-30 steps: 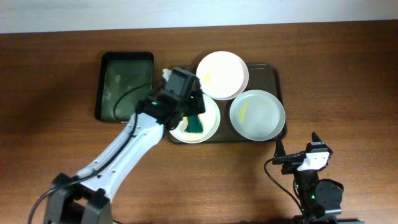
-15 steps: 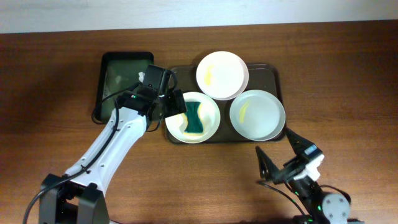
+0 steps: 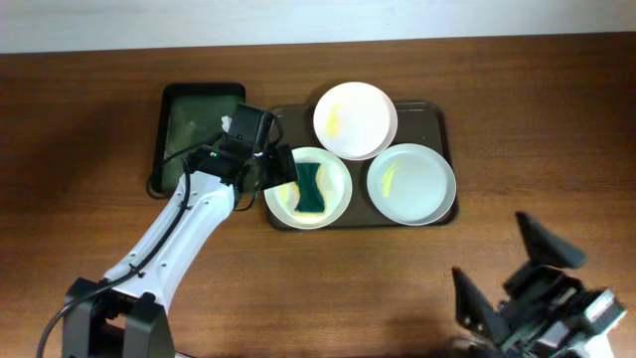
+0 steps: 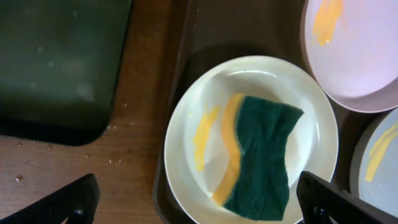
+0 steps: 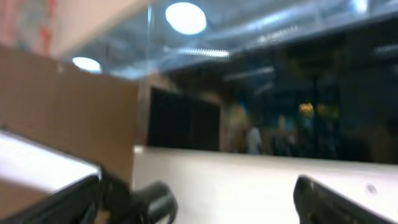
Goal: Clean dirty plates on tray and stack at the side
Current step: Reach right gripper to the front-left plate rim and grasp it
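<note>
The left hand (image 3: 280, 167) was seen spread wide and empty at the centre-left of the overhead frame, held over the left rim of the tray (image 3: 435, 111) and touching nothing. Just to its right, a green and yellow sponge (image 3: 313, 189) was laid on the left plate (image 3: 338, 177), which was streaked with yellow. A second plate (image 3: 355, 119), also smeared, was set at the tray's upper edge, and a third plate (image 3: 411, 184) at its right. A smaller black tray (image 3: 199, 134) was placed further left on the table (image 3: 79, 119). The right hand (image 3: 512, 278) was found at the lower right, opened wide, with nothing held.
</note>
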`<action>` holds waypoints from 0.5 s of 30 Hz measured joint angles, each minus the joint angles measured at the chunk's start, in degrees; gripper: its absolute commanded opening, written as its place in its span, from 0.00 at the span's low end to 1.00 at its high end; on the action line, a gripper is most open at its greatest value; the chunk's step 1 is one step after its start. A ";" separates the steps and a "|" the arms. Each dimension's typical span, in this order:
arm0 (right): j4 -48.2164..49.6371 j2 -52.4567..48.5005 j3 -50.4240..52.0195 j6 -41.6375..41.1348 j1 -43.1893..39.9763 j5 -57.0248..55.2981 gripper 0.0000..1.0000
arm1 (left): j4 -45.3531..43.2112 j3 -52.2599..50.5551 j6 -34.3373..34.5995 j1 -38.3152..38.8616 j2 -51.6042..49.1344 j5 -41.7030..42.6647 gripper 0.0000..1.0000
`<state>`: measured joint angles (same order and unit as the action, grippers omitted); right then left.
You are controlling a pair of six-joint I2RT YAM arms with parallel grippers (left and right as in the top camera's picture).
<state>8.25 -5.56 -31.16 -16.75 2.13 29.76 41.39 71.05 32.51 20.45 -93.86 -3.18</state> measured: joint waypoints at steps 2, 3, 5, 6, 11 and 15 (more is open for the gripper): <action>-17.57 -6.71 -14.23 7.48 -0.07 -1.81 0.98 | 0.35 0.00 0.00 0.00 0.00 -0.02 0.99; -24.37 -9.60 -19.43 9.97 -0.07 -2.58 0.98 | 0.83 0.00 0.00 -0.02 0.00 0.00 0.99; -38.45 -18.51 -32.57 14.29 -0.07 -3.72 0.98 | 1.14 0.00 0.00 0.00 0.00 -0.04 0.99; -44.26 -22.69 -38.18 15.58 -0.07 -3.41 0.98 | 1.11 0.00 -0.02 0.00 0.00 -0.04 0.99; -60.65 -38.05 -54.40 19.10 -0.07 6.32 0.98 | 1.97 0.00 0.00 0.00 0.00 0.00 0.99; -63.49 -44.78 -55.54 19.80 -0.07 15.91 0.98 | 2.67 0.00 0.00 0.00 0.00 -0.02 0.99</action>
<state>-55.24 -50.35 -86.70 3.05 2.07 45.67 44.05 71.05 32.51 20.45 -93.86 -3.20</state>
